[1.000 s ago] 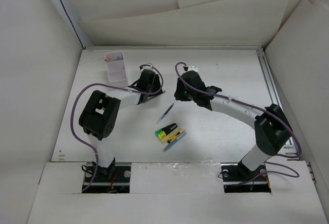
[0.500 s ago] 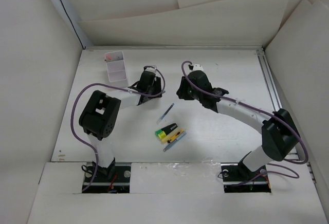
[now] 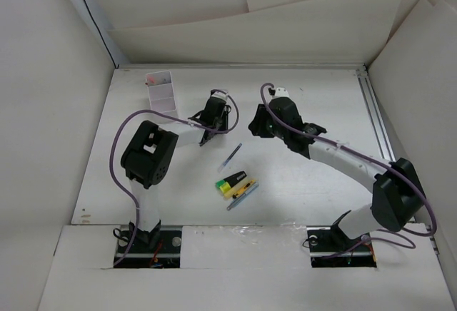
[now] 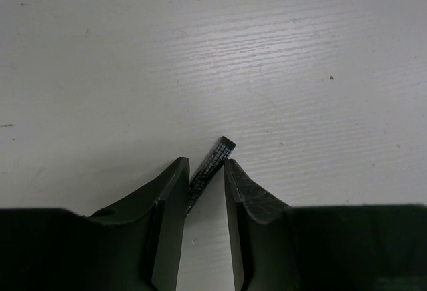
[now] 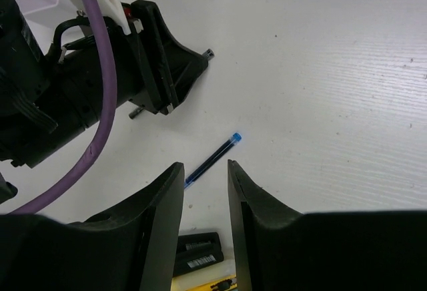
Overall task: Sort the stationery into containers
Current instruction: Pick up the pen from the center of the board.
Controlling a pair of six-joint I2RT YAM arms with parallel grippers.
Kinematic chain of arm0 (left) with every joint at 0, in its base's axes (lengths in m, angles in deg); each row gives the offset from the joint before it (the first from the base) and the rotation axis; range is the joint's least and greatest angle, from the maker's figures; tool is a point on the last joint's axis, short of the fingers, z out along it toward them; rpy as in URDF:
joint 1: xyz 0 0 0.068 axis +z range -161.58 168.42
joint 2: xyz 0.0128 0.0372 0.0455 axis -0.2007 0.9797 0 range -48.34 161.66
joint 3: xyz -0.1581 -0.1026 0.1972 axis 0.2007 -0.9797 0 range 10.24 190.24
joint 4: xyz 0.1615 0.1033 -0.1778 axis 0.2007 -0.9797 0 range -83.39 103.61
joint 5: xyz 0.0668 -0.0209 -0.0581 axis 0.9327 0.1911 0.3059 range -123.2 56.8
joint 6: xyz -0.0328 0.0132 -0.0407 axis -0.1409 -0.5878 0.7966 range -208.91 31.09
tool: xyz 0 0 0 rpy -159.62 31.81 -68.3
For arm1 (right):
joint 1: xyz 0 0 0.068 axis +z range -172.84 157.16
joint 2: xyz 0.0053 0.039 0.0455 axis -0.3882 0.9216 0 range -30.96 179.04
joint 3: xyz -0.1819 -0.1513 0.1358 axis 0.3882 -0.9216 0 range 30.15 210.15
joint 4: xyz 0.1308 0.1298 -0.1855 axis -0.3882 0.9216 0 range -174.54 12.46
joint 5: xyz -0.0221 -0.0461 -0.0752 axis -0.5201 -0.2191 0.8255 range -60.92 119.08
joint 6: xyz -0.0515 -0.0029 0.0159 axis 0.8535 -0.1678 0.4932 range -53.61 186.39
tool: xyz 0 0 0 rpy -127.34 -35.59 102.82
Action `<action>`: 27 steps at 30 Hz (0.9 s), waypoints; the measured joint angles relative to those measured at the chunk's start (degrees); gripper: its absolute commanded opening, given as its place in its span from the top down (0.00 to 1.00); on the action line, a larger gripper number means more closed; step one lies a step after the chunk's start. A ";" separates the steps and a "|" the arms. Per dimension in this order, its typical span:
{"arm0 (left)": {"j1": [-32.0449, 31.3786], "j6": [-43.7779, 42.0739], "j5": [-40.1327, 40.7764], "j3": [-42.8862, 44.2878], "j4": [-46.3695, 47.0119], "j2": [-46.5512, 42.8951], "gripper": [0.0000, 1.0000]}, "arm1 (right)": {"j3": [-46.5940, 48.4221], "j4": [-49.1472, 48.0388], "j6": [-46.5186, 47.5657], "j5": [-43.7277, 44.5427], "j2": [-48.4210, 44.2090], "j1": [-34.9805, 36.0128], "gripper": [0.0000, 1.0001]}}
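The white table (image 3: 314, 104) carried a small white translucent divided plastic box (image 3: 163, 95) toward its 10 o'clock corner. At 4 o'clock from the box, the left gripper (image 4: 205, 166) was clamped on a thin dark ribbed pen (image 4: 220, 153). The right gripper (image 5: 205, 168) hung with its fingers slightly parted, holding nothing. Toward 6 o'clock from the centre lay a yellow-green highlighter with black parts (image 3: 232, 181), with a grey pen (image 3: 243, 195) just beside it. A slim blue pen (image 3: 230, 157) lay at 12 o'clock of them.

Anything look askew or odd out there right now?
Only the left claw: it pinches a thin dark stick that sits slanted between the fingers, not square. The blue pen and highlighter lie flat on the table; nothing spilled or broken.
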 measured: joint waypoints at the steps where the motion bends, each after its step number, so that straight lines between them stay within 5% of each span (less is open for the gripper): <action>1: 0.00 -0.11 0.24 0.02 -0.11 0.00 0.76 | -0.26 -0.26 -0.02 -0.20 -0.37 -0.20 0.61; 13: -0.83 -0.09 4.81 0.74 -1.86 0.33 1.00 | -1.64 -0.74 -0.04 -1.09 -3.34 -1.29 0.61; 27: -0.24 4.20 8.83 3.87 -9.81 -0.24 1.00 | -2.84 -1.31 -0.24 -2.12 -4.96 -2.38 0.61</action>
